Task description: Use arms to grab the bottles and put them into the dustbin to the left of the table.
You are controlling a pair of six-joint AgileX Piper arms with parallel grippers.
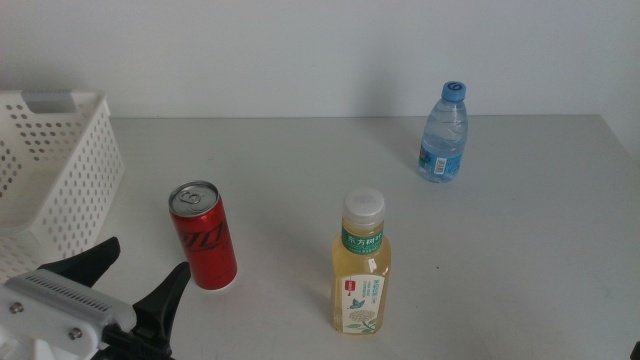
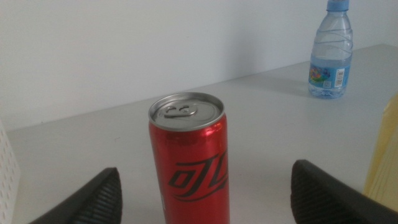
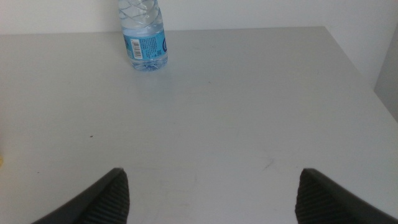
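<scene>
Red soda can (image 1: 205, 235) upright before left gripper (image 1: 145, 275), jaws wide apart.
Nearby: tea bottle (image 1: 362, 265), dustbin (image 1: 75, 180); water bottle (image 3: 143, 34) beyond the also-open right gripper (image 3: 208, 193).

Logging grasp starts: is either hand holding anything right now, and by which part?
Nothing is held. The left hand is open, its jaws wide apart, with the red can ahead and untouched. The right hand is open over bare table.

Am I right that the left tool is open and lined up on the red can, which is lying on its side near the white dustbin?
Not quite. The red can stands upright, its silver top facing up, as the left wrist view shows most plainly. The rest holds: the left tool is open and lined up on it, with the white dustbin nearby.
</scene>
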